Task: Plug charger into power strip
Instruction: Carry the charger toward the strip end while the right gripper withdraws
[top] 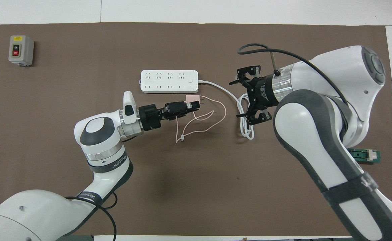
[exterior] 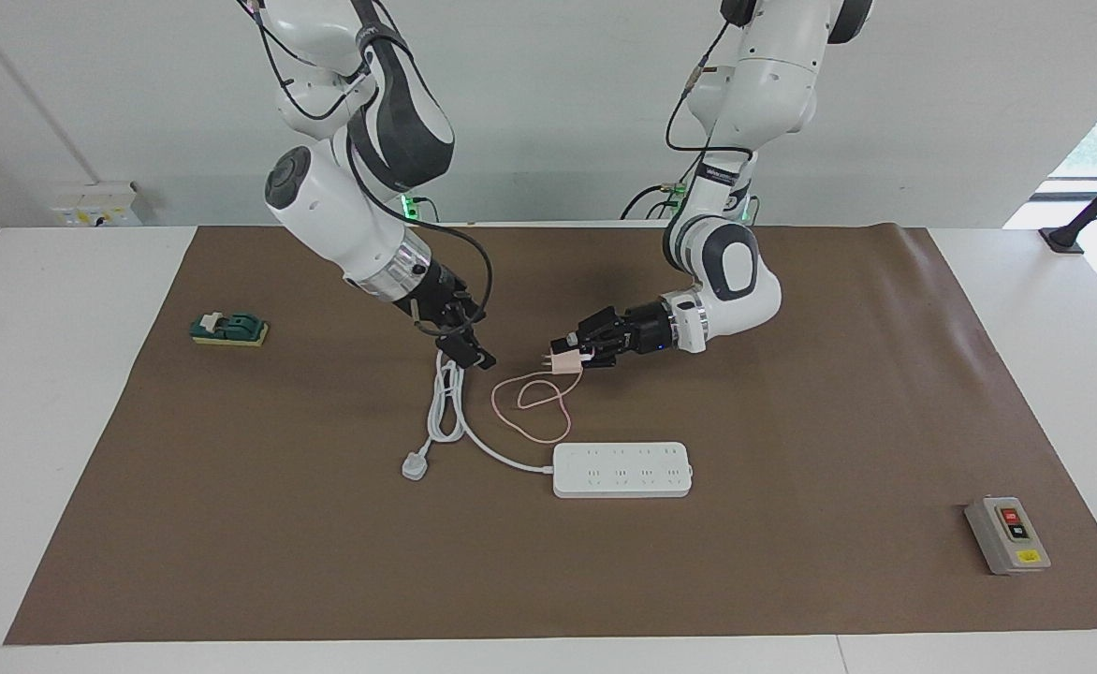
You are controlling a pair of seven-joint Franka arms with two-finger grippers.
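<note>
The left gripper [exterior: 575,355] is clamped on the pale-pink charger [exterior: 560,361], holding it in the air over the brown mat [exterior: 792,421], at a spot nearer to the robots than the power strip [exterior: 621,469]; its fingers cover much of the cube, so only one pink face and the two prongs show, the prongs pointing toward the right arm's end of the table; in the overhead view the charger [top: 192,99] sits just off the strip's corner, though the facing view shows them well apart in height. The thin pink cable [exterior: 532,404] hangs from the cube and loops on the mat; its small end connector [top: 181,139] is only just distinguishable. The right gripper [exterior: 470,348] hangs with its fingers spread and nothing between them, over the coiled white cord [exterior: 446,404] of the strip; that cord ends in a grey-white three-pin plug [exterior: 415,465]. The right arm hides part of the green switch block [top: 366,156] in the overhead view; a grey button box [exterior: 1007,534] lies at the left arm's end.
</note>
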